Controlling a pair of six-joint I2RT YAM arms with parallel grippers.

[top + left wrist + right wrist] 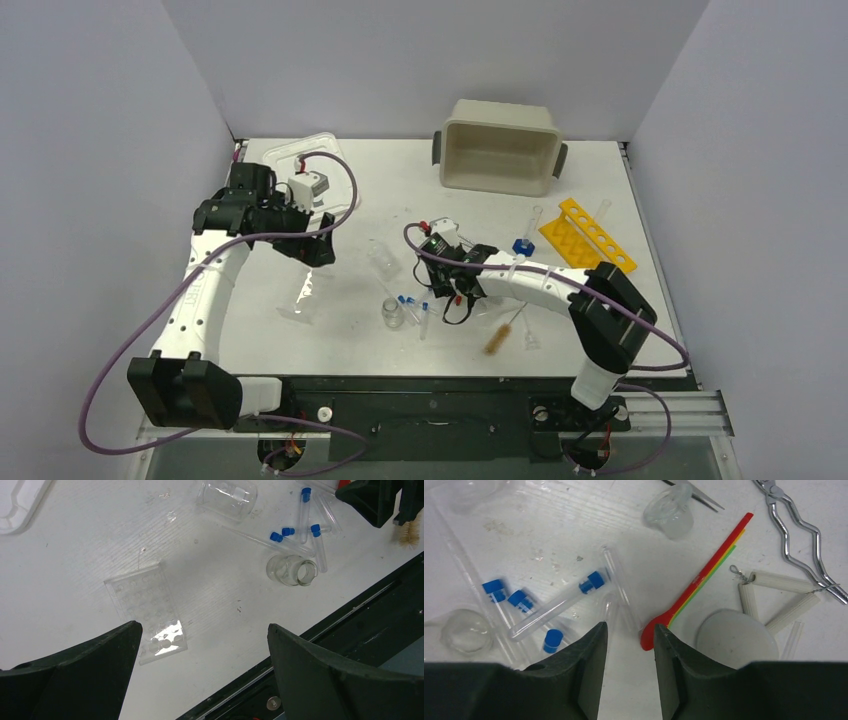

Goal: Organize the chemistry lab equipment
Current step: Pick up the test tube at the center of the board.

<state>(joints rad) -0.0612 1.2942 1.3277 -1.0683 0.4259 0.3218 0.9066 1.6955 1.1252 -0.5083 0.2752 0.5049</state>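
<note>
Right gripper point(629, 630) jaws narrowly apart, nothing visibly gripped. Spatula point(696, 582) red tip sits just ahead of the gap. Clear tube point(619, 585) beside it, lower end hard to trace. Left gripper point(202, 627) wide open, empty, above well plate point(147, 612).

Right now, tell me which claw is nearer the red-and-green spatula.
Right. The right claw sits at the spatula's red end; the left claw hovers over the well plate, farther off.

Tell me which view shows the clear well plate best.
Left wrist: the clear well plate lies flat in the open, rows of wells visible. Top external shows it only as a faint glint; the right wrist view misses it.
</note>
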